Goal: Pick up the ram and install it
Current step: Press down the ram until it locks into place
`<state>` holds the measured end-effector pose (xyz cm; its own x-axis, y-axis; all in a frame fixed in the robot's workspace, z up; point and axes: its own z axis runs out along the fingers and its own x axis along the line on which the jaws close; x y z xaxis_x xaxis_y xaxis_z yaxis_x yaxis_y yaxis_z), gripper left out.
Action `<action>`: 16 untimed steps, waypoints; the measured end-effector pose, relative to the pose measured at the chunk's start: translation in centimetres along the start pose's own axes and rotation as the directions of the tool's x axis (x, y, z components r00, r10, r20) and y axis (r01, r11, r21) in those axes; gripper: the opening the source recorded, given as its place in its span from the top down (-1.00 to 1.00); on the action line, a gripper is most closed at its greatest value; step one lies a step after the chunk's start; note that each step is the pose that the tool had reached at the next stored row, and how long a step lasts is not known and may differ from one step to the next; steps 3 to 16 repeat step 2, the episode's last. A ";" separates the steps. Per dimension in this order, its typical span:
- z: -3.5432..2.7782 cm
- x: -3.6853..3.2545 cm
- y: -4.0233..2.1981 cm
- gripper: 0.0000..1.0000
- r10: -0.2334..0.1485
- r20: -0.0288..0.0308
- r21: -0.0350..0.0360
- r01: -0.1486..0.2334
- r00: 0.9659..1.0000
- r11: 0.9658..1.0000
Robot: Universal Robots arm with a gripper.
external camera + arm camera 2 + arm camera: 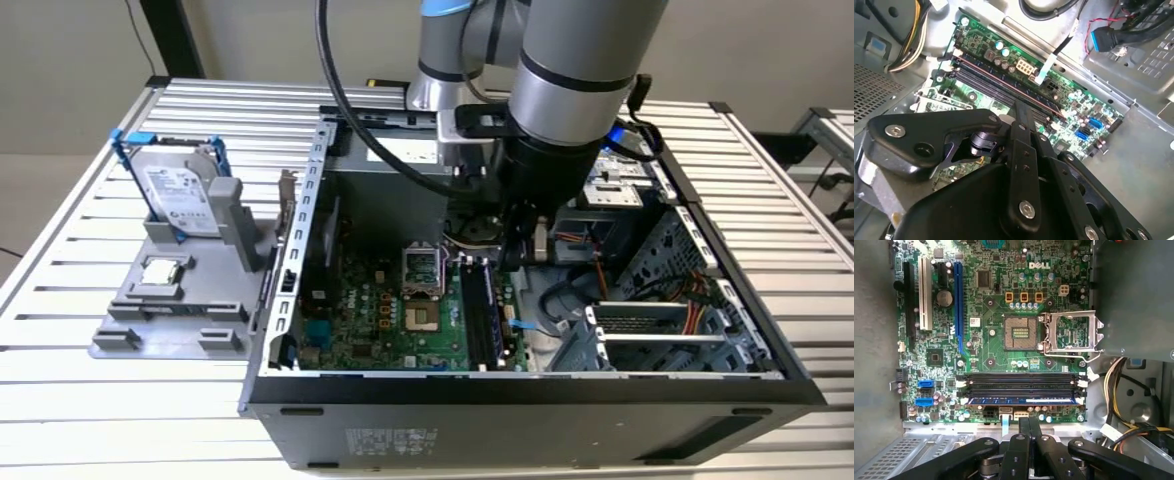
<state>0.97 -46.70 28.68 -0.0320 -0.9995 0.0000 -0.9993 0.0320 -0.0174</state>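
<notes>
The ram (1021, 401) is a thin blue-green stick lying in the memory slot nearest the motherboard's edge, level between the white end clips (1082, 401). In the exterior view the ram (499, 315) stands on edge at the board's right side, inside the open computer case (534, 385). My gripper (1029, 426) hovers just off that board edge, a short gap from the stick, its two dark fingers pressed together with nothing between them. My gripper (1021, 107) points at the memory slots (1004, 82) in the second wrist view. The arm (574, 90) reaches down into the case from above.
An open processor socket (1020, 332) with its raised metal frame (1071, 332) sits beyond the slots. Cable bundles (1124, 390) and a drive cage (667, 330) crowd one side. Left of the case, a grey holder (174, 310) carries a hard drive (180, 190) and a small square chip (160, 270).
</notes>
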 end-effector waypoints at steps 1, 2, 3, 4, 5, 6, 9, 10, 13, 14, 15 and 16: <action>-0.01 0.00 0.00 1.00 0.000 0.000 0.000 0.000 1.000 1.000; -0.01 0.00 0.00 1.00 0.000 0.000 0.000 0.000 1.000 1.000; -0.01 0.00 0.00 1.00 0.000 0.000 0.000 0.000 1.000 1.000; -0.01 0.00 0.00 1.00 0.000 0.000 0.000 0.000 1.000 1.000; -0.01 0.00 0.00 1.00 0.000 0.000 0.000 0.000 1.000 1.000; -0.01 0.00 0.00 1.00 0.000 0.000 0.000 0.000 1.000 1.000; -0.01 0.00 0.00 1.00 0.000 0.000 0.000 0.000 1.000 1.000; -0.01 0.00 0.00 1.00 0.000 0.000 0.000 0.000 1.000 1.000; -0.01 0.00 0.00 1.00 0.000 0.000 0.000 0.000 1.000 1.000; -0.01 0.00 0.00 1.00 0.000 0.000 0.000 0.000 1.000 1.000; -0.01 0.00 0.00 1.00 0.000 0.000 0.000 0.000 1.000 1.000; -0.01 0.00 0.00 1.00 0.000 0.000 0.000 0.000 1.000 1.000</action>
